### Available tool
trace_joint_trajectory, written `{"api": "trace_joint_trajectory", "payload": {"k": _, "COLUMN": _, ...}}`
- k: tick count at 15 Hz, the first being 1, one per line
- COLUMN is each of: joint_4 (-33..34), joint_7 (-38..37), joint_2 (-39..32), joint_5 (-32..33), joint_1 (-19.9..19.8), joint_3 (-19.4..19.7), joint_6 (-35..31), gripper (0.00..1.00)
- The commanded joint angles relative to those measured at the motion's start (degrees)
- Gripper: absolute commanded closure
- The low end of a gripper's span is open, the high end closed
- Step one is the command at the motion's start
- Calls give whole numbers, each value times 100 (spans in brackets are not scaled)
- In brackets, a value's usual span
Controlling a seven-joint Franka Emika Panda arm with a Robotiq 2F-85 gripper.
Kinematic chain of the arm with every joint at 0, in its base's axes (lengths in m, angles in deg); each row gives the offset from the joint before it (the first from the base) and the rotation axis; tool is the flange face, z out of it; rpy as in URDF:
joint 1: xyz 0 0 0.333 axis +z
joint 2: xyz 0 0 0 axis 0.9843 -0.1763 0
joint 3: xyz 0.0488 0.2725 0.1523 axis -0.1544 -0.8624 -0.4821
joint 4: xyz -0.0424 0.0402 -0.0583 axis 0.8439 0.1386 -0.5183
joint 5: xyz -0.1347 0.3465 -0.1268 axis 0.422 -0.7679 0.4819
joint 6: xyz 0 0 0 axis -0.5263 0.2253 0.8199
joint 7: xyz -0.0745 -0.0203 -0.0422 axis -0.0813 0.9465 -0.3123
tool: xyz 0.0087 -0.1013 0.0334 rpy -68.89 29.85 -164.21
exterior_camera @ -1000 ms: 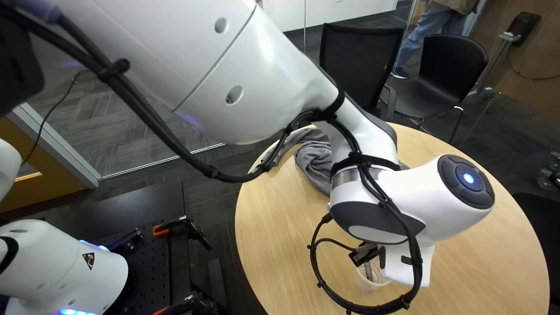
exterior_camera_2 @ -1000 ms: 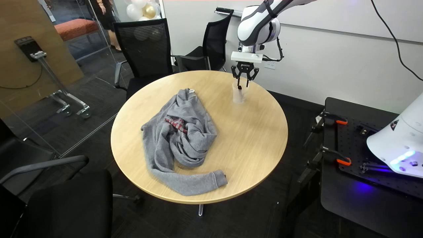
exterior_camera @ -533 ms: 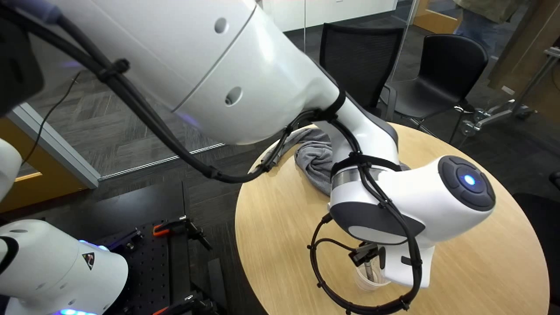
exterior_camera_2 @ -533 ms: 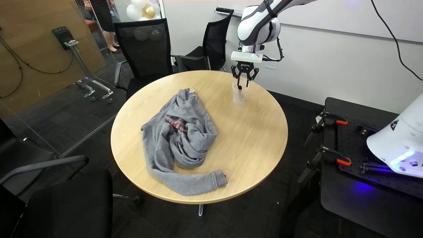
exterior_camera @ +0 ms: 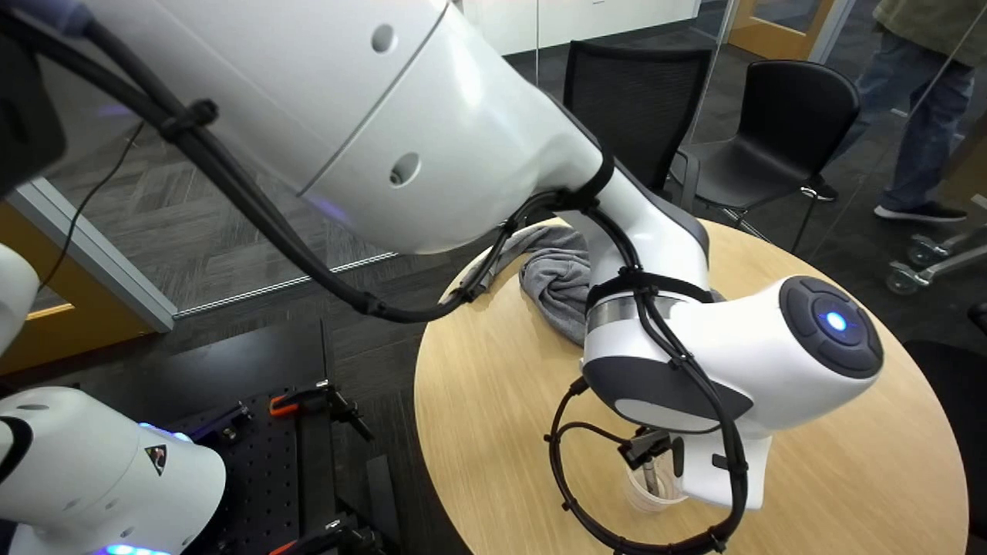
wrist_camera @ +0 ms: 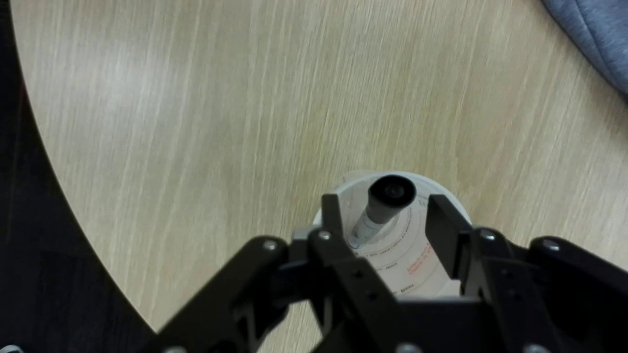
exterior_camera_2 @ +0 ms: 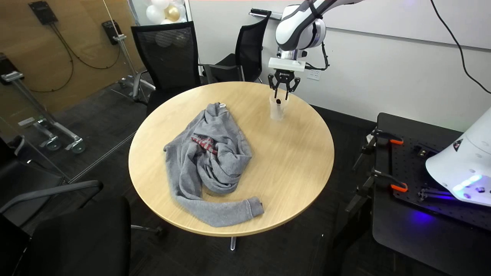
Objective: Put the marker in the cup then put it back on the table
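Note:
The marker (wrist_camera: 380,211) stands tilted inside the cup (wrist_camera: 412,277), black end up, in the wrist view. The translucent cup stands upright on the table (wrist_camera: 221,122). The marker (exterior_camera_2: 279,102) and cup (exterior_camera_2: 275,114) also show in an exterior view, near the table's edge. Another exterior view shows the marker (exterior_camera: 651,478) in the cup (exterior_camera: 651,503), partly covered by the wrist. My gripper (wrist_camera: 383,201) is open above the cup, one finger on each side of the marker's upper end, with visible gaps. Its fingertips (exterior_camera_2: 281,98) are at about the rim's height. The marker's lower end is partly hidden.
A grey cloth (exterior_camera_2: 215,161) lies bunched on the table, away from the cup; its edge shows in the wrist view (wrist_camera: 598,39). The table's edge is close on the left of the wrist view. Black chairs (exterior_camera_2: 168,57) stand around the table.
My open gripper has barely moved over the cup. The marker and cup stay in place. People and a wheeled stand have moved in the background.

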Motion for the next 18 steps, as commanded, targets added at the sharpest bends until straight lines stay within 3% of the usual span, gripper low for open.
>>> {"api": "trace_joint_trajectory", "payload": {"k": 1, "joint_4": 149, "joint_7": 118, "joint_2": -48, "joint_5": -129, "joint_1": -61, "joint_3": -31, "joint_6": 139, "gripper": 50}}
{"api": "trace_joint_trajectory", "payload": {"k": 9, "joint_4": 311, "joint_7": 101, "joint_2": -275, "joint_5": -115, "joint_1": -71, "joint_3": -36, "joint_6": 210, "gripper": 51}}
{"api": "trace_joint_trajectory", "payload": {"k": 10, "joint_4": 320, "joint_7": 90, "joint_2": -296, "joint_5": -112, "joint_1": -65, "joint_3": -33, "joint_6": 205, "gripper": 68}}
{"api": "trace_joint_trajectory", "payload": {"k": 14, "joint_4": 321, "joint_7": 100, "joint_2": -314, "joint_5": -120, "joint_1": -63, "joint_3": -37, "joint_6": 178, "gripper": 99}}
{"api": "trace_joint_trajectory", "payload": {"k": 18, "joint_4": 101, "joint_7": 64, "joint_2": -74, "joint_5": -91, "joint_1": 5, "joint_3": 11, "joint_6": 47, "gripper": 94}}
